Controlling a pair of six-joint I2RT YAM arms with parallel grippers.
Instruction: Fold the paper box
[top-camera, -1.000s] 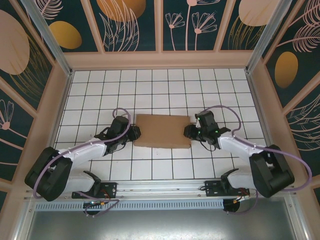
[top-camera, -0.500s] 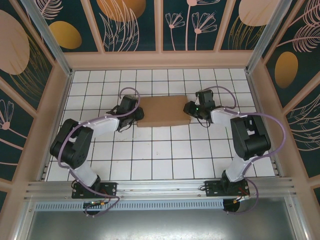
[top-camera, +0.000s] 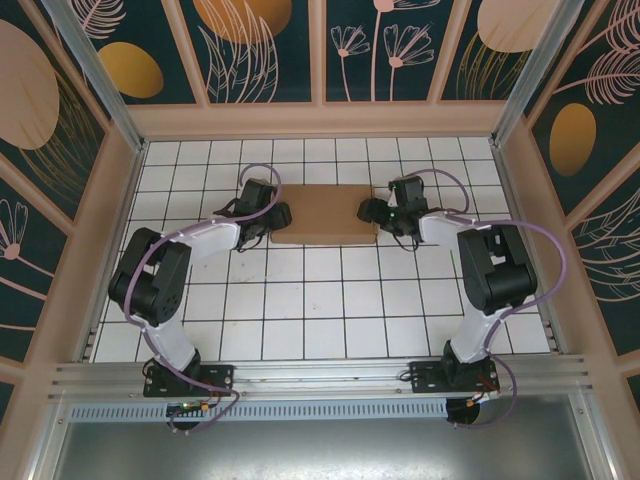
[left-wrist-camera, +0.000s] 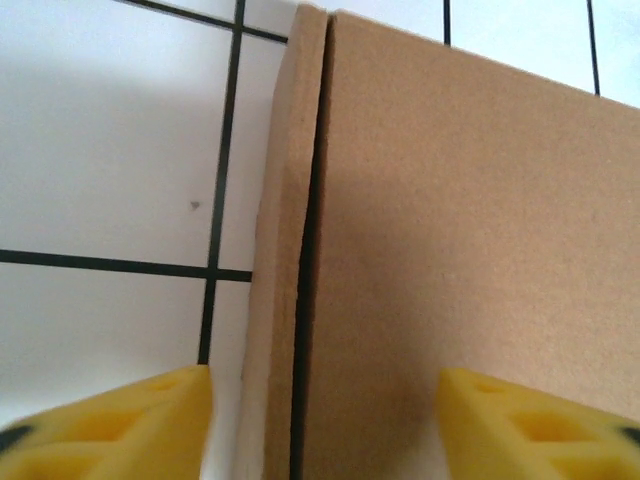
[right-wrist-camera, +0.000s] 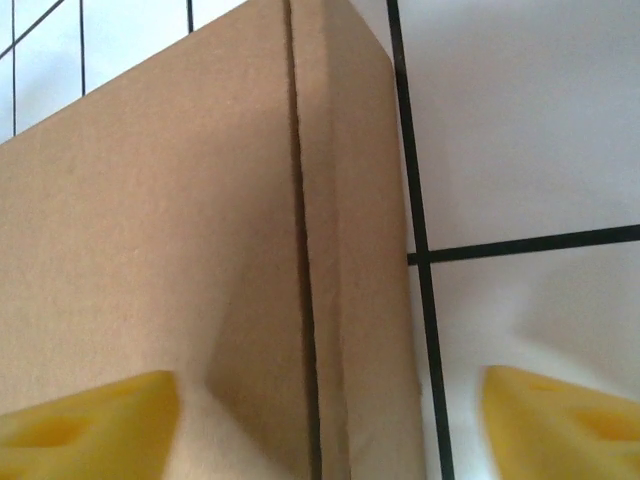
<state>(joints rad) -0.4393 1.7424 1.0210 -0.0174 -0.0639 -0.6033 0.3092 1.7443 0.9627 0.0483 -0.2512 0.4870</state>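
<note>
The paper box (top-camera: 323, 213) lies closed and flat, a brown cardboard rectangle on the tiled table (top-camera: 320, 300), toward the back. My left gripper (top-camera: 280, 218) is at its left end and my right gripper (top-camera: 366, 212) at its right end. In the left wrist view the box (left-wrist-camera: 450, 250) shows its lid seam, and the open left gripper (left-wrist-camera: 325, 420) has its yellow fingertips (left-wrist-camera: 110, 425) spread either side of that end. The right wrist view shows the box (right-wrist-camera: 180, 250) the same way, with the right gripper (right-wrist-camera: 330, 420) open and its yellow pads (right-wrist-camera: 560, 420) wide apart.
Patterned walls (top-camera: 320, 60) and a wooden ledge close off the back and sides. Both arms reach far out from their bases (top-camera: 190, 380) at the near rail.
The box has slid from the table's middle toward the back by about two tile rows. Both arms stretched out with it, their grippers staying at its two ends.
</note>
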